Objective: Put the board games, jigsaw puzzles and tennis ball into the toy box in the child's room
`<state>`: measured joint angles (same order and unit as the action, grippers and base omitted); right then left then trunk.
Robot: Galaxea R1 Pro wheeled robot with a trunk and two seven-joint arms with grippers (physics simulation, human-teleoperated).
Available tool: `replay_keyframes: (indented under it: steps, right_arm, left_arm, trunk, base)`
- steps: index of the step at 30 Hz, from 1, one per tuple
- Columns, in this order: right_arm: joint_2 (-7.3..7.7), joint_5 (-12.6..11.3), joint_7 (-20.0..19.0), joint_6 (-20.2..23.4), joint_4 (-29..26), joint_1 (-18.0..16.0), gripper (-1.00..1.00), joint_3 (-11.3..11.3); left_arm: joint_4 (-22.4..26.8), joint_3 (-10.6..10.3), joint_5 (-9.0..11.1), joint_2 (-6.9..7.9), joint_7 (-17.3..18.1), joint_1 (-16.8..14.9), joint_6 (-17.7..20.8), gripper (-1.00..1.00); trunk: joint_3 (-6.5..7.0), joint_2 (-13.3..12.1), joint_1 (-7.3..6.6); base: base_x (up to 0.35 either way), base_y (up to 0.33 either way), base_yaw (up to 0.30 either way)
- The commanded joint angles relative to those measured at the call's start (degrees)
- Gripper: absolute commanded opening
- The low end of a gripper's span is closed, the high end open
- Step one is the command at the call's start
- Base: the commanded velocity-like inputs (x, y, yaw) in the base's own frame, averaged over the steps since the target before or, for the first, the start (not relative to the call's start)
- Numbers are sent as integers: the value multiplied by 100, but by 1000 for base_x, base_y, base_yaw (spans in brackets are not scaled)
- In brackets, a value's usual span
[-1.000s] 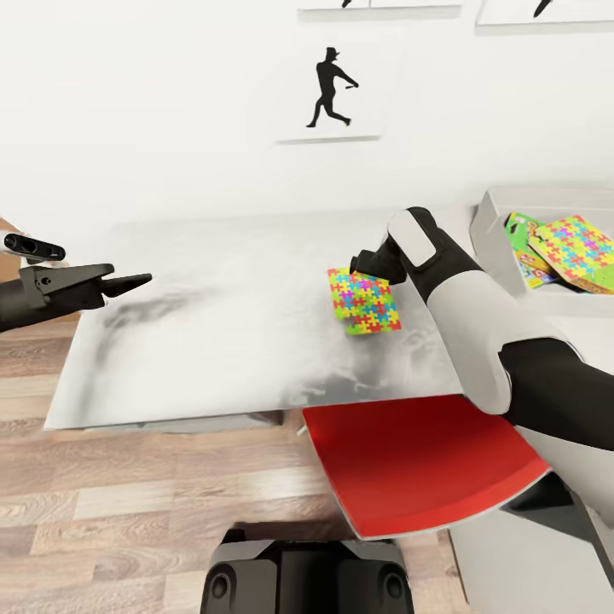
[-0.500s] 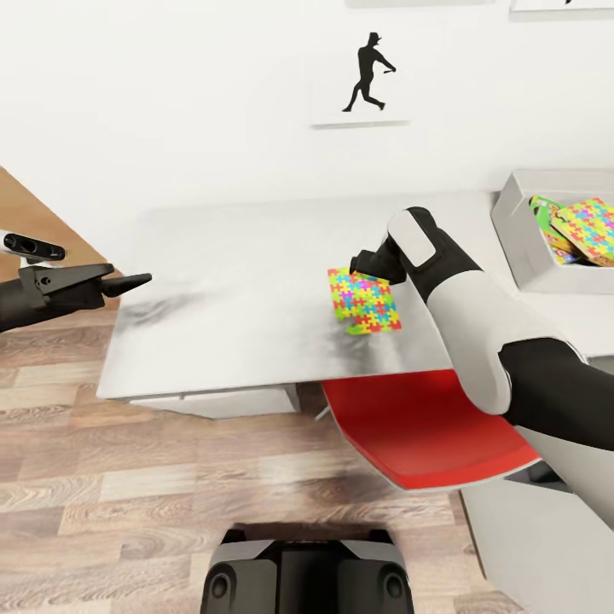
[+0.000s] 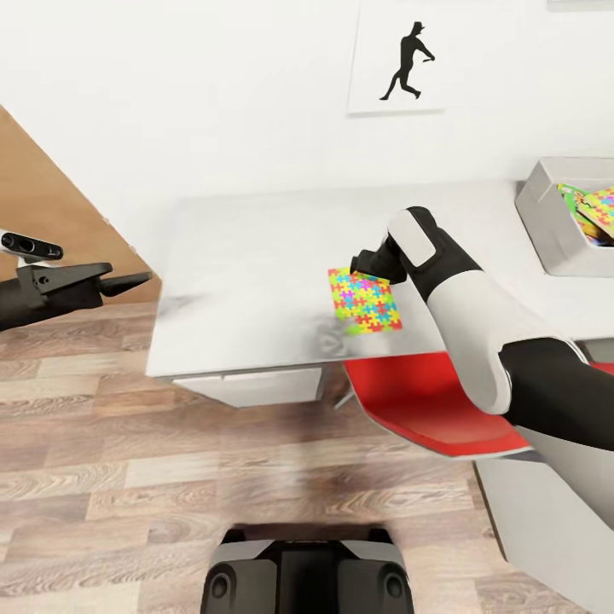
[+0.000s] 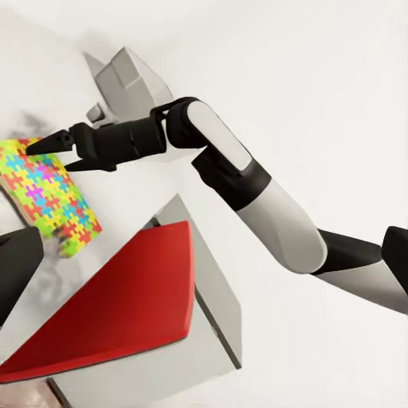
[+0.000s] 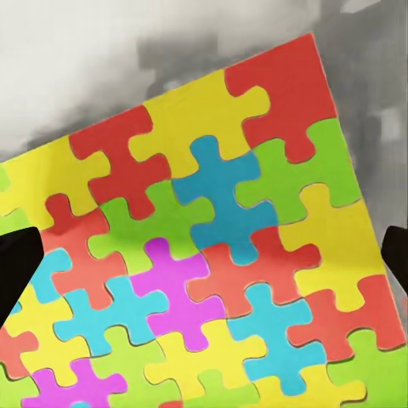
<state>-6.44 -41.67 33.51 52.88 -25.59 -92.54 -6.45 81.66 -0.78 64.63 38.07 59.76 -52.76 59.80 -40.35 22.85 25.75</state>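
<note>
The right gripper (image 3: 356,261) holds the thin multicolour jigsaw puzzle square (image 3: 364,301) by its far edge, its black fingers (image 4: 53,143) wide apart, and the square hangs tilted over the pale grey-white surface (image 3: 247,281). A red chair seat (image 3: 426,405) sits below the square. The shallow pale grey toy box (image 3: 550,217), holding colourful toys, stands well apart to the right of those fingers. The left gripper (image 3: 136,280) hovers over the wood floor beside the surface; whether its fingers are apart cannot be told
</note>
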Motion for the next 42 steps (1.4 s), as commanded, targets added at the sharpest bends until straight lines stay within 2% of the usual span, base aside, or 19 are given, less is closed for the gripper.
replay_keyframes:
  steps: [1, 21, 42]
  right_arm:
    - [1, -184, 50, -23, 212, 0, 100, -23]
    - [-11, -192, 47, -23, 212, 0, 100, -24]
    - [-7, -192, 44, -23, 212, 0, 100, -23]
  left_arm:
    - [-6, -9, 5, 4, 18, -7, 20, 100]
    - [-7, -3, 5, 8, 18, -7, 20, 100]
    - [-10, -2, 5, 8, 18, -7, 20, 100]
  trunk:
    - [-9, 7, 4]
    - [-9, 7, 4]
    - [-9, 7, 4]
  base:
    - [-137, 264, 0]
    - [-143, 255, 0]
    - [-68, 38, 0]
